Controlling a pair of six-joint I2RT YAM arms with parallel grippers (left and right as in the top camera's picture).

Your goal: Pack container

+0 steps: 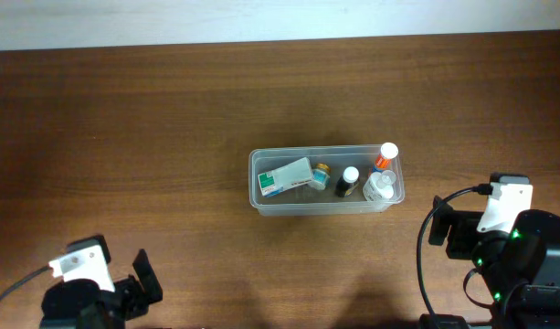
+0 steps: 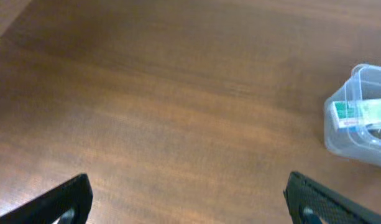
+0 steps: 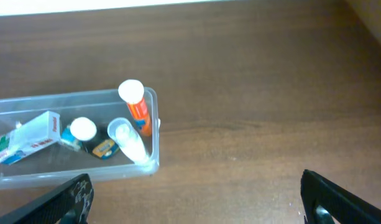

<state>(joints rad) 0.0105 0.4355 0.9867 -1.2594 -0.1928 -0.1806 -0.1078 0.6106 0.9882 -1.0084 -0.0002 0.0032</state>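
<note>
The table [image 1: 124, 110] is a broad, flat top of dark brown wood, matt, with fine grain running side to side. Nothing loose shows on it, so the packing looks close to finished.

The container [image 1: 325, 149] sits near the table's middle, a little toward the right arm. It is a clear plastic tub, rectangular, with rounded corners and a raised rim. Its walls look thin and light, so I judge that a careless knock from a finger would slide it across the smooth wood. The see-through edges could also be misjudged on approach.

Inside, a white and green cardboard box [image 1: 287, 177] lies on its side at the left end. At the right end an orange tube [image 1: 385, 155] with a round white cap leans against the wall. Its cap is up at the rim, so a passing finger could clip it, or it could stop a lid from closing. Beside it are a clear bottle [image 1: 378, 189] and a dark bottle [image 1: 349, 181] with a white cap.

The left gripper [image 2: 189, 198] is spread wide and empty, well apart from the tub. The right gripper [image 3: 196, 193] is also spread wide and empty, and it is nearer to the tub.
</note>
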